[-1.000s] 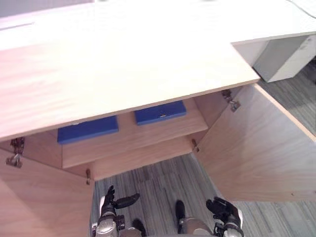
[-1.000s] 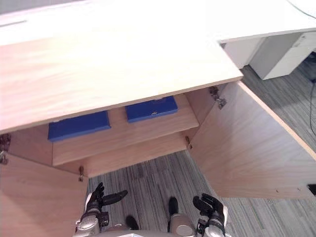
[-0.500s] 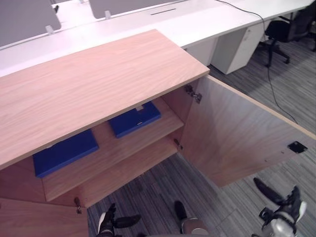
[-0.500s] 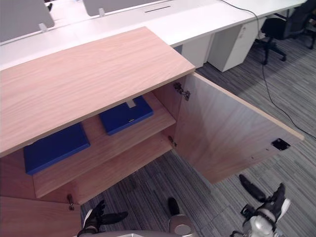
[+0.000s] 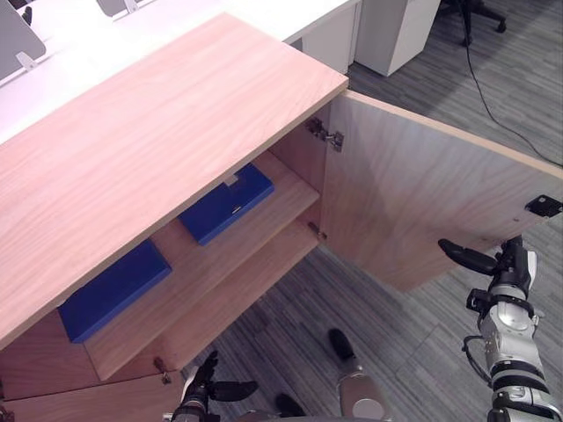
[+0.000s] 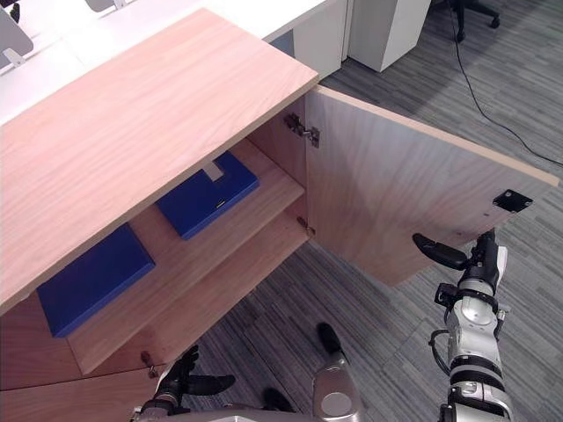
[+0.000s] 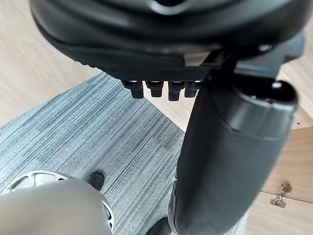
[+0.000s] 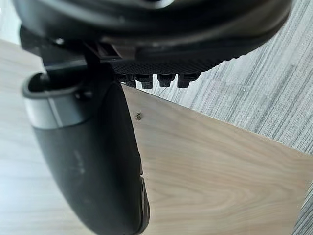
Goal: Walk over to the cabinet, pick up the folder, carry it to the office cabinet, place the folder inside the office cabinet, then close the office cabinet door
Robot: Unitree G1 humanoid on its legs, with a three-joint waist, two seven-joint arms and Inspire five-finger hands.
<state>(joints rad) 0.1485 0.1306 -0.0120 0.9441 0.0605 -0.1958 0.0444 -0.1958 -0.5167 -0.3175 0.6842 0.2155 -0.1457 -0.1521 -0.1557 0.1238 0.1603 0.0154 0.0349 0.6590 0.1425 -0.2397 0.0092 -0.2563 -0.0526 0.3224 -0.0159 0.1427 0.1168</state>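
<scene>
1. The right hand (image 5: pixel 510 265) was held raised, its fingers relaxed and its thumb stretched out, with nothing grasped. It was seen just beside the free edge of the right door (image 5: pixel 413 193); contact could not be confirmed.
2. The left hand (image 5: pixel 204 387) was held low over the carpet (image 5: pixel 387 334), likewise loose and empty, near the left door (image 5: pixel 97 406).
3. One blue folder (image 5: pixel 227 201) was seen lying flat on the upper shelf (image 5: pixel 288 199) inside the office cabinet (image 5: pixel 158 132), towards the right door's hinges. A second blue folder (image 5: pixel 114 288) was seen on the same shelf, a short gap to the left.
4. Placement was judged complete. As both doors were wide open, closing was judged to be the step in hand.
5. A wrong swing was judged possible: the thumb appeared to be set towards the door's inner face, and a push there would drive the door wider.
6. A slip was judged possible if only the thumb tip were applied to the smooth panel near its edge.
7. A pinch was judged possible if the thumb were not withdrawn before the door met the cabinet.
8. A blocked door was judged possible if the nearer folder's corner overhung the shelf front.
</scene>
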